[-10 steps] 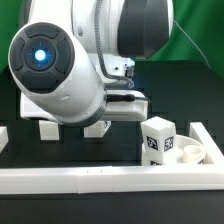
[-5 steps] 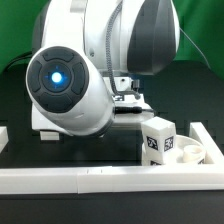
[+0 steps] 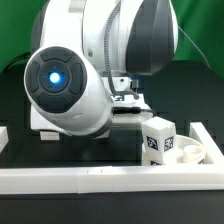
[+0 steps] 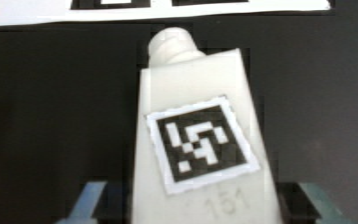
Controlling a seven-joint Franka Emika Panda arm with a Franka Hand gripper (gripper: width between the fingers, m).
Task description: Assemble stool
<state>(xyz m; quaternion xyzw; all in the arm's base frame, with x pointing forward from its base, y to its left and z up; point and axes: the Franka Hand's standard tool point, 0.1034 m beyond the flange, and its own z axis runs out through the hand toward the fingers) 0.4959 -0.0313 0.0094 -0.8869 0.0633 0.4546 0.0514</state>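
In the wrist view a white leg block (image 4: 190,120) with a black-and-white tag numbered 151 lies flat on the black table, its rounded peg end pointing away. My gripper (image 4: 201,205) is closed on the leg's near end. Its fingertips (image 4: 91,200) stand on either side of the leg. In the exterior view the arm hides the gripper's fingers and this leg. At the exterior view's right, the round white seat (image 3: 197,153) lies on the table with another tagged leg block (image 3: 157,139) standing upright in it.
The marker board (image 4: 176,5) lies just beyond the leg's peg end. A long white border rail (image 3: 90,180) runs along the front, with a short one at the exterior view's left (image 3: 3,138). White parts (image 3: 42,136) show under the arm.
Between one second and half a second ago the arm swung and its large joint dropped lower and toward the exterior view's right. It has held still since then. The seat and standing leg have not moved.
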